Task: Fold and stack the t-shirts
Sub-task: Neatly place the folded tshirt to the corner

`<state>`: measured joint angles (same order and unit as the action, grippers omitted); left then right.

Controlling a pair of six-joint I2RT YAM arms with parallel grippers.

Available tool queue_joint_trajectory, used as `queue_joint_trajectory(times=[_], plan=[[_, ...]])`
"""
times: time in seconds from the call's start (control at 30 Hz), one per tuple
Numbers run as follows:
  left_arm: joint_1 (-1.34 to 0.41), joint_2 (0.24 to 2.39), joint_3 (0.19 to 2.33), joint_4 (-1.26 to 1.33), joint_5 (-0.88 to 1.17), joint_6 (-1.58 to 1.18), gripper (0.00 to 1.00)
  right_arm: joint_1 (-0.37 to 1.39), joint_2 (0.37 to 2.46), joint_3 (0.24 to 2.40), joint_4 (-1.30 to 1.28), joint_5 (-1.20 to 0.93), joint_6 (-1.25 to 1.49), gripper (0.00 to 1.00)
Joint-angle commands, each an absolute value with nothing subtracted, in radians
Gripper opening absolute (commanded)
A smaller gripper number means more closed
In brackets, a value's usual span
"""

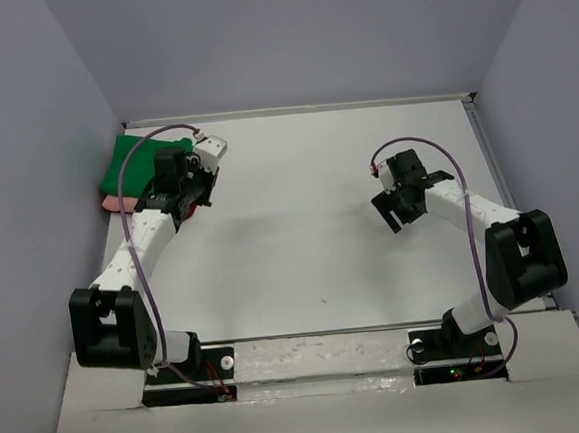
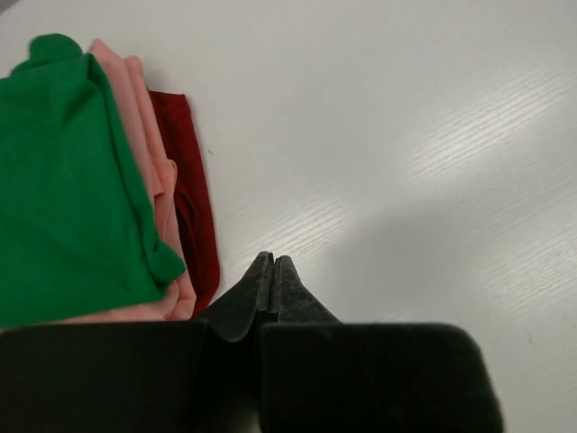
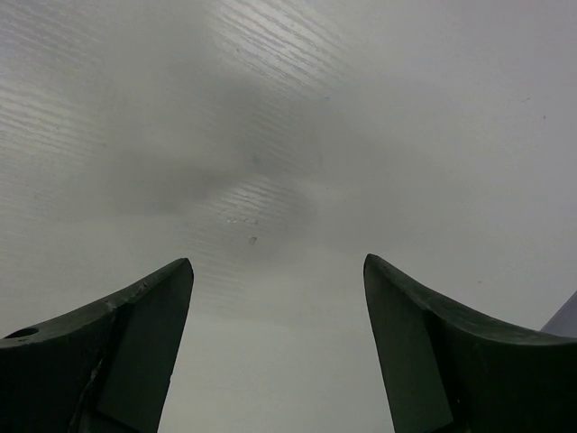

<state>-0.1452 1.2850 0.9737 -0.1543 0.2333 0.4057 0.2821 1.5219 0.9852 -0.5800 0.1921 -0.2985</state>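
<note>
Overhead: in the frame's upper left, a folded pile lies in the table's (image 1: 320,224) far corner, the green t-shirt (image 1: 137,166) on top and a salmon-pink t-shirt (image 1: 118,202) peeking out beneath it. The left gripper (image 1: 194,198) hovers at the pile's right edge. The right gripper (image 1: 390,214), right of centre, hangs well apart from any cloth.

Left wrist: green lies over salmon-pink, which lies over dark red cloth (image 2: 187,180), with the edges stepped along the frame's left. The jaws at bottom centre are pressed together on nothing, just beside the red edge.

Right wrist: the jaws are spread wide and empty above bare tabletop.

No loose shirt shows anywhere, so folding and stacking appear essentially finished.
</note>
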Motion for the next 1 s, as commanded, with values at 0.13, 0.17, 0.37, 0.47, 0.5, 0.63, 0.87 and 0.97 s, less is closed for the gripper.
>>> queue_joint_trajectory(times=[0.13,0.17,0.37,0.47,0.5,0.63,0.87,0.97], plan=[[-0.161,1.532,1.205,-0.235,0.313,0.431,0.00,0.284,1.562,0.979,-0.538,0.221,-0.290,0.80],[-0.161,1.592,1.253,-0.254,0.314,0.436,0.00,0.284,1.566,0.979,-0.537,0.225,-0.290,0.80],[-0.160,1.842,1.486,-0.397,0.266,0.460,0.00,0.284,1.620,0.982,-0.537,0.259,-0.293,0.80],[-0.160,1.905,1.529,-0.408,0.249,0.446,0.00,0.284,1.635,0.982,-0.537,0.273,-0.293,0.80],[-0.160,1.930,1.554,-0.423,0.252,0.442,0.00,0.284,1.637,0.980,-0.537,0.275,-0.293,0.80],[-0.158,1.985,1.621,-0.463,0.256,0.422,0.00,0.284,1.638,0.983,-0.537,0.272,-0.295,0.80],[-0.147,2.072,1.733,-0.525,0.232,0.410,0.00,0.284,1.657,0.985,-0.537,0.282,-0.295,0.80],[-0.143,2.106,1.782,-0.543,0.206,0.399,0.00,0.284,1.651,0.985,-0.538,0.276,-0.295,0.80]])
